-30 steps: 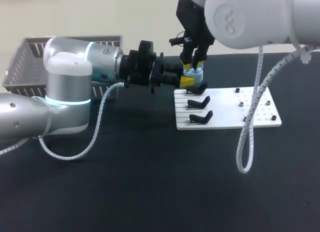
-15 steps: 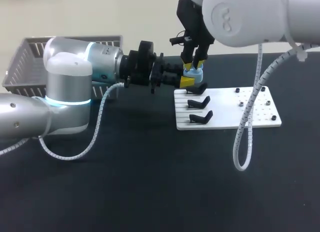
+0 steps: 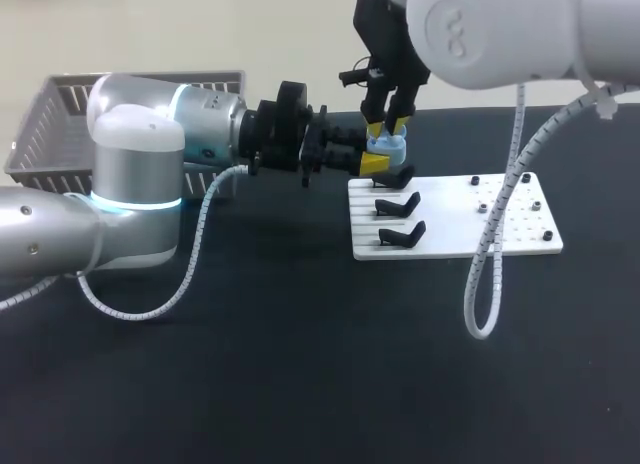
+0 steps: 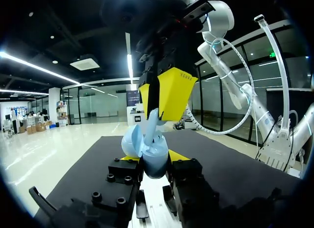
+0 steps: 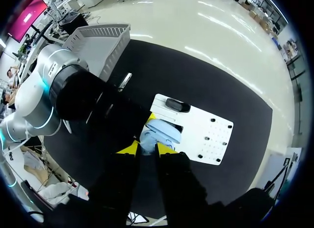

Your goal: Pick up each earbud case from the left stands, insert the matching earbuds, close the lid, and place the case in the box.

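— Item one: pale blue, rounded plastic earbud case (image 4: 155,164). Where was it?
— It was clamped from both sides between the yellow tips of the left gripper (image 3: 373,162), lid open, above the far left end of the white pegged board (image 3: 500,234).
— Item two: right gripper (image 3: 386,126)?
— It hung directly above the case, at its open mouth. Its tips were closed on something pale blue.

1 earbud case (image 3: 385,144), 1 earbud (image 4: 152,121), 3 black stands (image 3: 398,204), 1 white board (image 3: 450,224), 1 basket (image 3: 60,124).

Left pincer (image 3: 375,163) holds blue case (image 3: 386,145) under right pincer (image 3: 387,131).
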